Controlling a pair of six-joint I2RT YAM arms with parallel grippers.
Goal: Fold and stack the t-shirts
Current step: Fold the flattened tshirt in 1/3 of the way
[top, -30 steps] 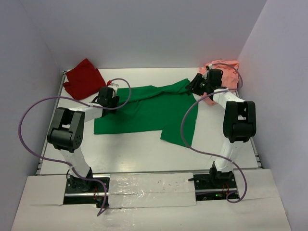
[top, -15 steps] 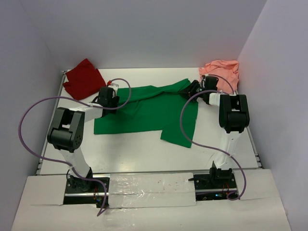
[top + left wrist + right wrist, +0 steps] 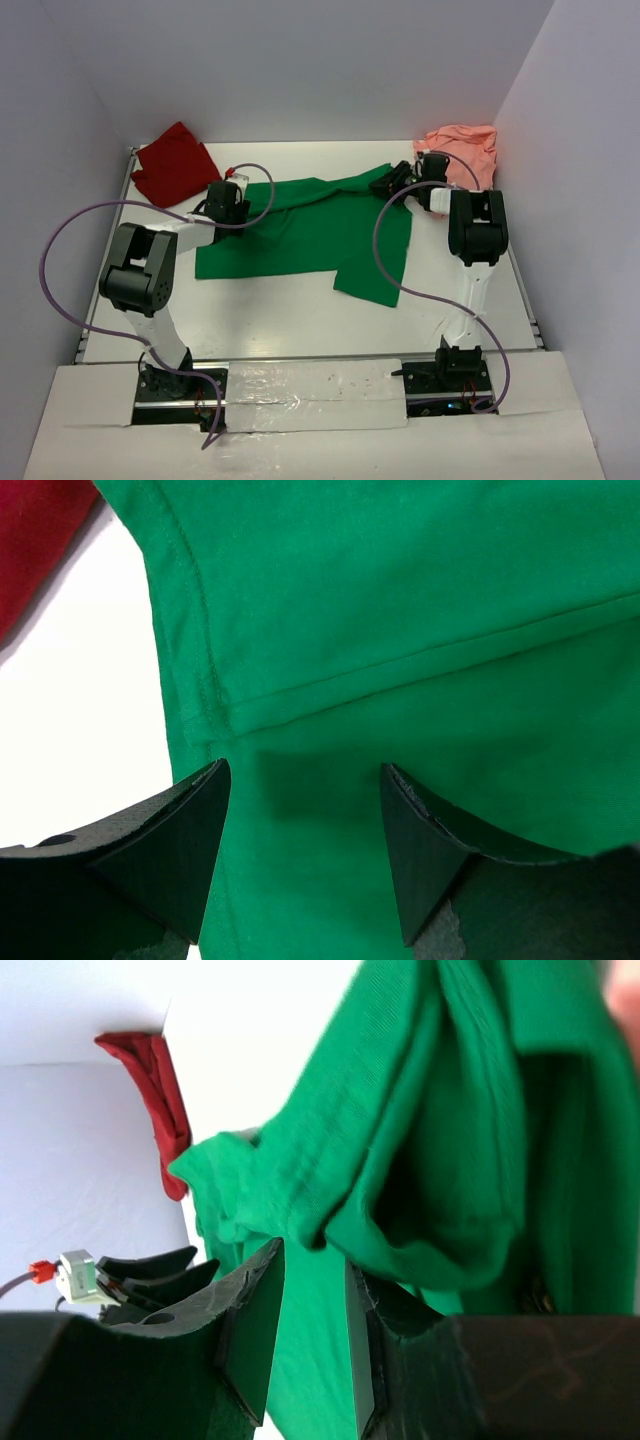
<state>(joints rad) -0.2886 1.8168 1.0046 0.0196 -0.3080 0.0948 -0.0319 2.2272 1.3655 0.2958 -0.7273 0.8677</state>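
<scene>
— White table, pale walls on three sides. What's the left pincer at?
— It's wide open, fingers well apart, low over the green shirt near its far left edge, just this side of a seam. Nothing sits between them. Whether they touch the cloth I can't tell.
— And the right pincer?
— Much narrower, only a slit between its fingers. It's at the far right corner of the green shirt, and a bunched fold of green sits right at the tips. Pinched or not, I cannot tell.
— How many shirts?
— Three. The green one lies spread across the middle of the table, one flap reaching toward the near right. The red shirt is crumpled in the far left corner, near the green. The pink shirt is heaped in the far right corner, behind the right pincer.
— And pincers?
— Two, one at each far corner of the green shirt.
</scene>
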